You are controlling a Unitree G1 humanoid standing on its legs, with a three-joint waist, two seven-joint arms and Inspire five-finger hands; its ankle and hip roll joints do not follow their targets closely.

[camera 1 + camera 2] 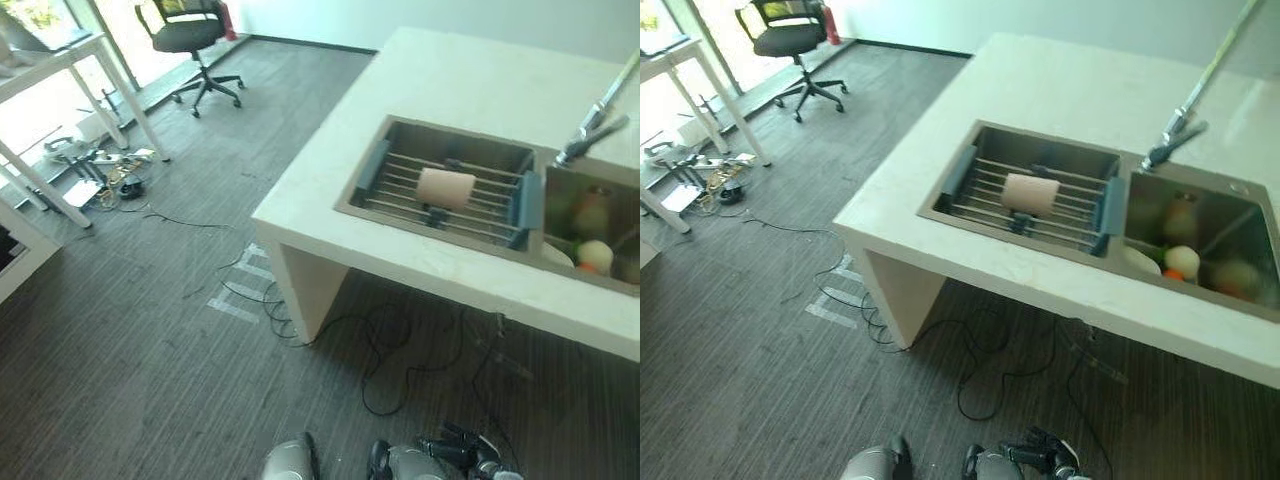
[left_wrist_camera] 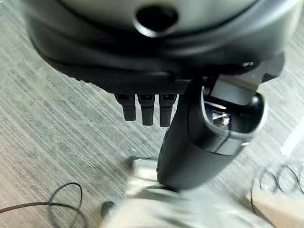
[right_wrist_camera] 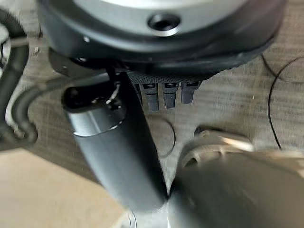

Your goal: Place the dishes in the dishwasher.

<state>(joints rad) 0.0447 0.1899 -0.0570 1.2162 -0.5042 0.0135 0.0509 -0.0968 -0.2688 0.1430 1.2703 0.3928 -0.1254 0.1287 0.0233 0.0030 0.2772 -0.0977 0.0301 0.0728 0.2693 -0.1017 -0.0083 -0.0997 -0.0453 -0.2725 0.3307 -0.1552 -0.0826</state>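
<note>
A black office chair [image 1: 190, 35] stands at the upper left on grey carpet [image 1: 130, 330]. A white desk [image 1: 50, 70] sits at far left, clutter [image 1: 100, 175] beneath.

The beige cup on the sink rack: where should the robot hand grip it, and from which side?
The beige cup lies on its side across the bars of the rack. Probably best to come from above and close the fingers around its round middle, since the curved wall is exposed there.
</note>
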